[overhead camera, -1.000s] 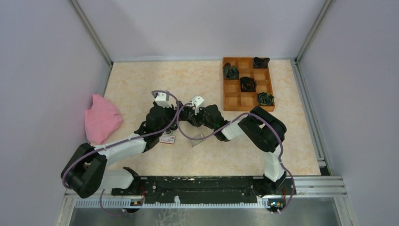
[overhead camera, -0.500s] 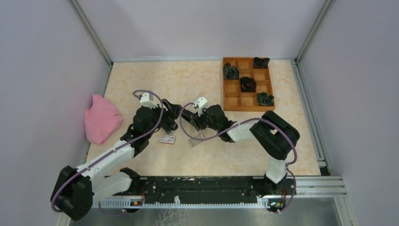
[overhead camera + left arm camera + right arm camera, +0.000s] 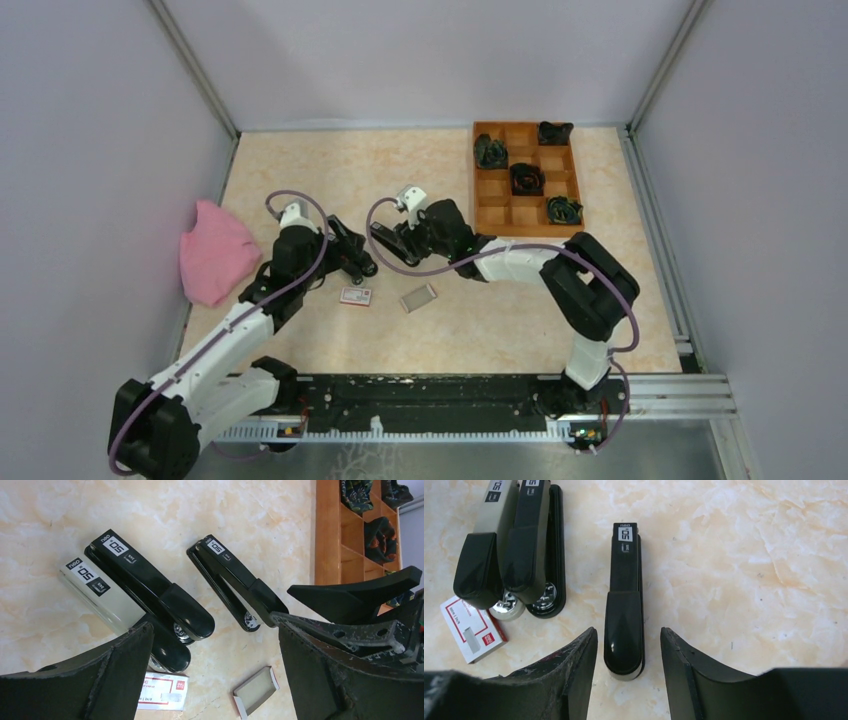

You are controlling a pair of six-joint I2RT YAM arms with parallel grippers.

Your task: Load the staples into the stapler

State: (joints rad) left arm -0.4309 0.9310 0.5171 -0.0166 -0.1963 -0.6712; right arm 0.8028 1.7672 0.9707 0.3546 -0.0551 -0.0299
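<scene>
Three staplers lie side by side on the table. A grey one (image 3: pixel 95 587) and a black one (image 3: pixel 150 587) touch each other; a second black stapler (image 3: pixel 230 582) lies apart to their right. My right gripper (image 3: pixel 628 632) is open, its fingers either side of the rounded end of that lone stapler (image 3: pixel 625 600) without touching it. My left gripper (image 3: pixel 212 625) is open and empty above the pair. The white-and-red staple box (image 3: pixel 162 698) lies closed by the pair. Its open tray (image 3: pixel 256 691) lies beside it; I cannot tell if it holds staples.
A pink cloth (image 3: pixel 215 250) lies at the left edge. A wooden compartment box (image 3: pixel 525 180) with dark bundles stands at the back right. In the top view the staple box (image 3: pixel 355 296) and tray (image 3: pixel 418 298) lie just in front of both grippers.
My left arm has drawn back to the left, away from the centre. My right gripper has risen a little, staying over the lone stapler.
</scene>
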